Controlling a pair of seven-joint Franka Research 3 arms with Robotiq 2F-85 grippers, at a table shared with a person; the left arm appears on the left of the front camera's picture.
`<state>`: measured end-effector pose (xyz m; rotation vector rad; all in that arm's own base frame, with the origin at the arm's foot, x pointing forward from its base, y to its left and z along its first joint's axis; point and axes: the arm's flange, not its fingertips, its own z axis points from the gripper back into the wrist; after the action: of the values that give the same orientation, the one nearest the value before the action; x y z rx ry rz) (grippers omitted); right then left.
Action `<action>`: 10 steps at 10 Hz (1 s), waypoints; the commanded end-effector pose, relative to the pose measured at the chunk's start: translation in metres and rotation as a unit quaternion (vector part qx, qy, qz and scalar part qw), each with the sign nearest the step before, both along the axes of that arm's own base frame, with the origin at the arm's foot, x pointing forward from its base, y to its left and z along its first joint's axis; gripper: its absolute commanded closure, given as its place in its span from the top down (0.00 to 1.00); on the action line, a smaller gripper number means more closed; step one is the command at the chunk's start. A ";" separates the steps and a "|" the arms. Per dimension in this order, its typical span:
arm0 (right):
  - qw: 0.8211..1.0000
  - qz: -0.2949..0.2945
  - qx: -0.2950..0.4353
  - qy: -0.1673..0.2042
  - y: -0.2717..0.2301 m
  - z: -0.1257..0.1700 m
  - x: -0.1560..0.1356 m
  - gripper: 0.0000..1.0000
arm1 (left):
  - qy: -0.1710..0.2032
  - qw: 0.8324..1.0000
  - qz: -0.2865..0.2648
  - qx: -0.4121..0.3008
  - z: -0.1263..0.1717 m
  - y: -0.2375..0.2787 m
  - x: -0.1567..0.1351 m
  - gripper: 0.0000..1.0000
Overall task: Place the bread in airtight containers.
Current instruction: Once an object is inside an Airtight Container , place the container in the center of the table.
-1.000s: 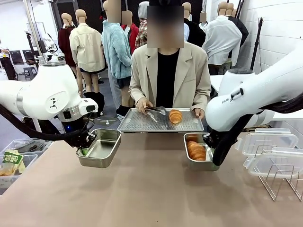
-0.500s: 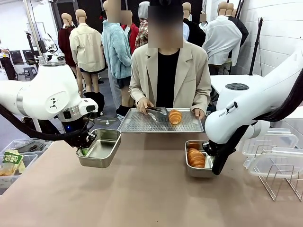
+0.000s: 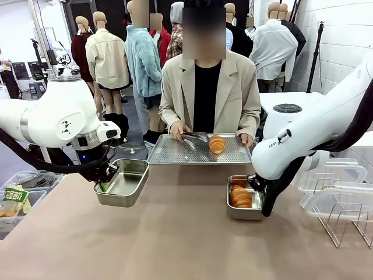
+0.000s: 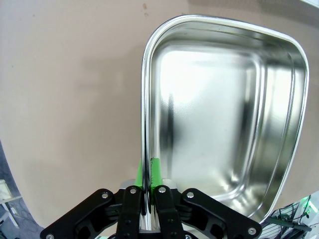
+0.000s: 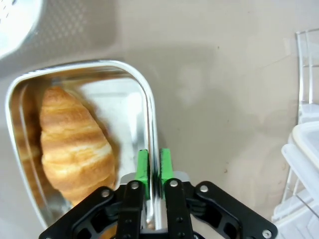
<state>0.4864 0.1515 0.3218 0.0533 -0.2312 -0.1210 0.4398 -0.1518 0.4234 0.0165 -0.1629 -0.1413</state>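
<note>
Nearer to me than a second ago, the right tin now sits on the desk toward its right edge. My right pincer straddles the tin's rim; I cannot tell whether it pinches. Bread lies inside. My left pincer is pressed onto the rim of the left tin at the desk's left edge. Another pastry lies on the person's tray at the far edge.

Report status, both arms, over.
Left gripper shut on empty tin, at rim. Right gripper astride bread tin rim, grip unclear. One bread on tray.
</note>
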 end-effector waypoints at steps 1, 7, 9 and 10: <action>1.000 -0.012 -0.016 -0.017 0.005 0.011 0.001 0.63 | -0.006 1.000 0.000 -0.002 0.004 0.002 0.001 0.00; 0.993 0.086 -0.035 -0.070 -0.037 0.130 -0.055 1.00 | -0.006 1.000 0.000 -0.002 0.004 0.002 0.001 0.00; 0.988 0.132 -0.052 -0.066 -0.071 0.170 -0.062 1.00 | -0.006 1.000 0.000 -0.002 0.004 0.002 0.001 0.00; 0.986 0.142 -0.063 -0.059 -0.090 0.186 -0.064 1.00 | -0.006 1.000 0.000 -0.002 0.004 0.002 0.001 0.00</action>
<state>0.4203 0.0815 0.5003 -0.0255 -0.3752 0.1449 0.4399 -0.1515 0.4233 0.0164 -0.1629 -0.1405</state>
